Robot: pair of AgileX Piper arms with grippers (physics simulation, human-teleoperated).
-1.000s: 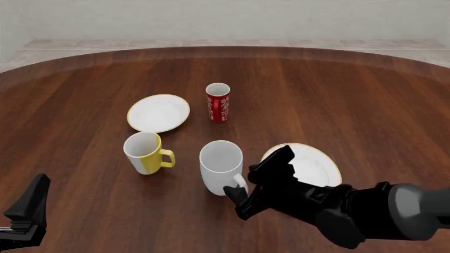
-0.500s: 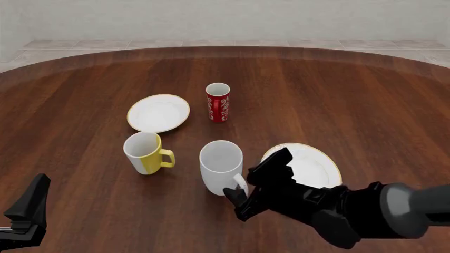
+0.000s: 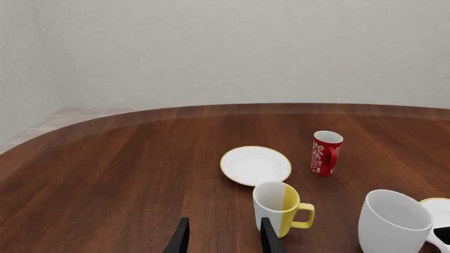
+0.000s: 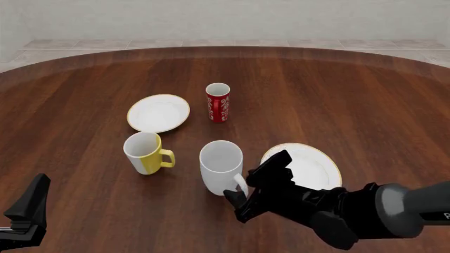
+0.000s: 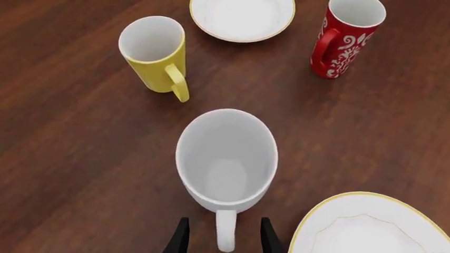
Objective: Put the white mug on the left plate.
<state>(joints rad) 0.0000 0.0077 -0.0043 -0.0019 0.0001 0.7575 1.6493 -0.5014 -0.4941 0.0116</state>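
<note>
The white mug [image 4: 221,166] stands upright near the table's middle, its loop handle [image 5: 225,235] pointing toward me. My right gripper [image 4: 243,194] is open, with one finger on each side of the handle [image 5: 225,243] and not closed on it. The left plate [image 4: 158,113], small and gold-rimmed, lies empty to the far left of the mug; it also shows in the right wrist view [image 5: 243,18] and the left wrist view [image 3: 255,165]. My left gripper [image 4: 28,211] is open and empty at the near left edge, its fingers [image 3: 181,240] apart.
A yellow-and-white mug [image 4: 145,153] stands between the white mug and the left plate. A red patterned cup [image 4: 218,102] stands to the right of the left plate. The larger gold-rimmed plate [image 4: 320,164] lies just right of the white mug, under my right arm.
My right gripper has edged slightly lower and closer around the white mug's handle. The mug, the plates and the left arm have not moved.
</note>
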